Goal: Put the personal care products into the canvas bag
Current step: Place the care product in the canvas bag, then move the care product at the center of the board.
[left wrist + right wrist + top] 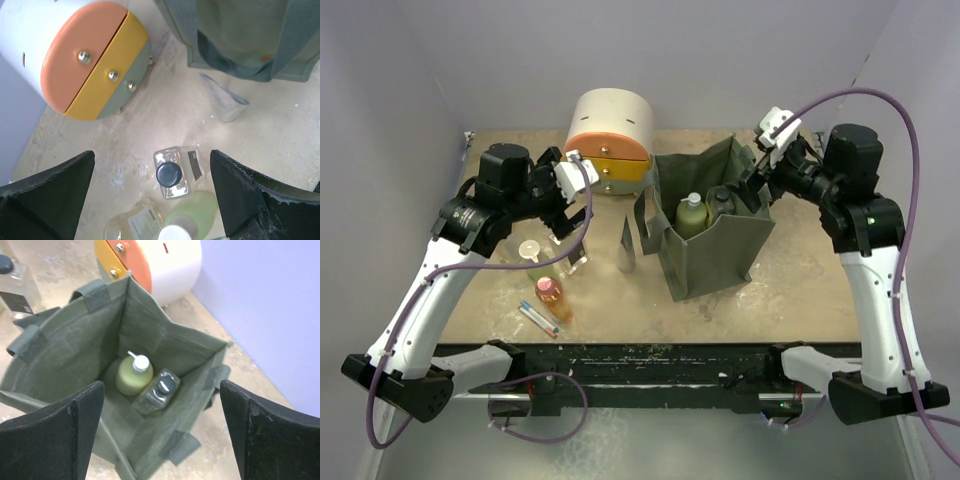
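The olive canvas bag (712, 250) stands open right of centre. Inside it are a pale green pump bottle (134, 375) and a clear square black-capped bottle (157, 390). My right gripper (162, 435) is open and empty above the bag's mouth, and also shows in the top view (760, 185). My left gripper (152, 200) is open and empty above a second clear square black-capped bottle (172, 172), which stands upright between the fingers. A green white-capped bottle (197, 215) and a pale yellowish bottle (132, 225) are next to it. An orange pink-capped bottle (552, 298) stands nearer the front. A slim grey bottle (626, 248) stands left of the bag.
The round cream, orange and yellow drawer unit (608, 135) stands at the back, between my left gripper (560, 222) and the bag. A thin blue and red tube (538, 318) lies near the table's front edge. Walls close in on the left, back and right.
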`<state>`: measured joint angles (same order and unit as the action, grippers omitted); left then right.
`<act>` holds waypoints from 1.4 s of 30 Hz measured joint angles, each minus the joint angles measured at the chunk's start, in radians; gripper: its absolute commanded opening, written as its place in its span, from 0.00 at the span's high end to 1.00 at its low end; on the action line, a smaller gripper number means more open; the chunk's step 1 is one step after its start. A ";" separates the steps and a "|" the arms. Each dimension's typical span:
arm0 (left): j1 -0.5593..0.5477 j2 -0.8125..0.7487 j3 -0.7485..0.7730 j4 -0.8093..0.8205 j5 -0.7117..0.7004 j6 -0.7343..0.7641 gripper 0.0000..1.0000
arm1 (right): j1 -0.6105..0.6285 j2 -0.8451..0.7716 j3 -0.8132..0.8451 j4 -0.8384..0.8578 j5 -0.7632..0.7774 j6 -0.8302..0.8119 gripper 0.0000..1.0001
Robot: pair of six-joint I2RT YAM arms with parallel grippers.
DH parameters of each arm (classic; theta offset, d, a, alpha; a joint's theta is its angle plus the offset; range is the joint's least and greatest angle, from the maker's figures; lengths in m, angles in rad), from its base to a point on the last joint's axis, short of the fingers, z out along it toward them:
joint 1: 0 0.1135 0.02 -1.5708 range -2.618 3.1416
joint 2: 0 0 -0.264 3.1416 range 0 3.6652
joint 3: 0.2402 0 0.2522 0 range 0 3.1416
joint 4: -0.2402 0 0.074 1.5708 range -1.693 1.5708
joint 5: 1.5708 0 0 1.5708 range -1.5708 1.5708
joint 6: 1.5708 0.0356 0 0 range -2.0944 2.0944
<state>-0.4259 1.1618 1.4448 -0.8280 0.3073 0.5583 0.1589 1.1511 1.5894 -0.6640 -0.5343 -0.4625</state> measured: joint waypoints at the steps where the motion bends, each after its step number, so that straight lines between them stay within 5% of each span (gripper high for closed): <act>1: 0.011 -0.003 -0.009 0.000 -0.006 -0.007 0.01 | -0.005 -0.014 -0.005 0.000 0.012 0.002 0.00; 10: 0.143 -0.032 -0.100 -0.004 -0.018 -0.092 0.01 | -0.023 -0.132 -0.074 -0.047 0.100 -0.020 0.00; 26: 0.336 -0.095 -0.177 -0.028 -0.061 -0.190 0.01 | -0.054 -0.112 -0.065 -0.078 0.104 -0.027 0.00; 42: 0.498 -0.063 -0.185 -0.026 -0.120 -0.269 0.03 | -0.053 -0.054 0.013 -0.160 -0.034 -0.003 0.01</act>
<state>0.0719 1.0992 1.2602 -0.8543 0.1871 0.2897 0.1062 1.0973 1.6024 -0.8238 -0.5682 -0.4652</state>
